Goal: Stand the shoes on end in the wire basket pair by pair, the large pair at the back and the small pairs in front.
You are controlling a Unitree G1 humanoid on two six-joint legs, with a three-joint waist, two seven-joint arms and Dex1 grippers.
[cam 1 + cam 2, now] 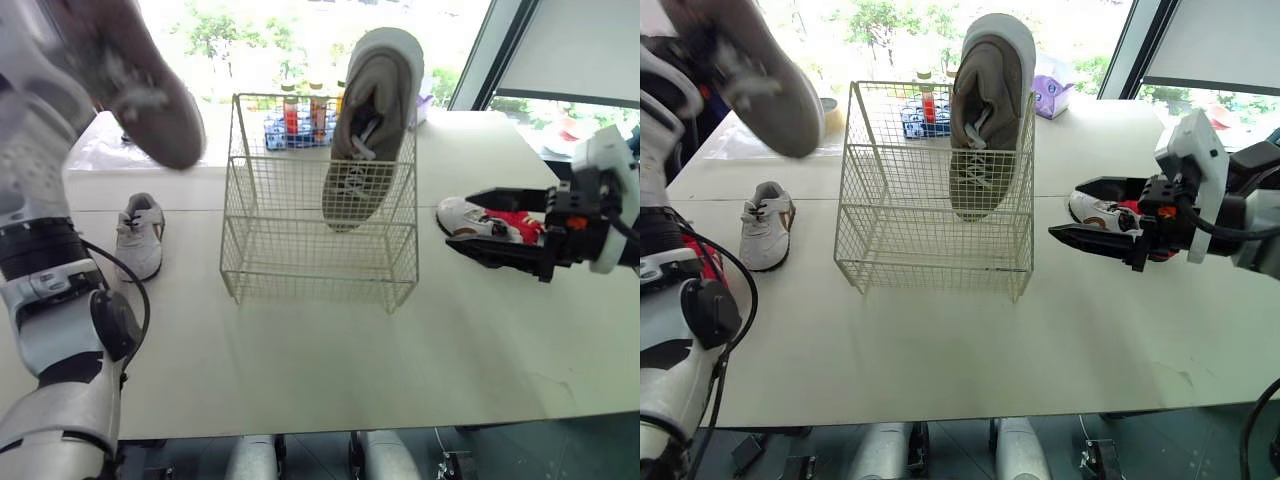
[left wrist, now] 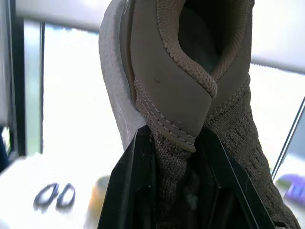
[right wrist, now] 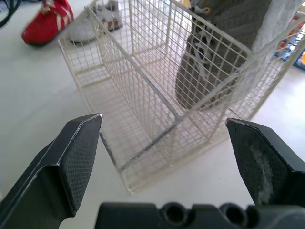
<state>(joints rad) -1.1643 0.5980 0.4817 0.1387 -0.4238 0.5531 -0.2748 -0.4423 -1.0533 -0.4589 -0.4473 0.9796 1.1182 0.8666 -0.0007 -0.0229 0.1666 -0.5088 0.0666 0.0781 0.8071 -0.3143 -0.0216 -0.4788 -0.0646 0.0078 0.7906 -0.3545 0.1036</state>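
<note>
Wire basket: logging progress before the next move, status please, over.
Left gripper shut on taupe sneaker, held high. Right gripper open, near small white shoe. Wire basket: other taupe sneaker on end, back right.

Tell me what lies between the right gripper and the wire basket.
Nothing: only bare table lies between the right gripper and the wire basket, as the right wrist view shows.

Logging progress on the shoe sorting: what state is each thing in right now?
Basket: upright, holding one big shoe.
Shoe in basket: on end, toe down.
Held shoe: in the air, gripped at the front of the ankle opening.
Left gripper: shut on held shoe.
Right gripper: open, empty.
Left small shoe: flat on the table.
Right small shoe: flat on the table.
Red shoe: flat on the table.
</note>
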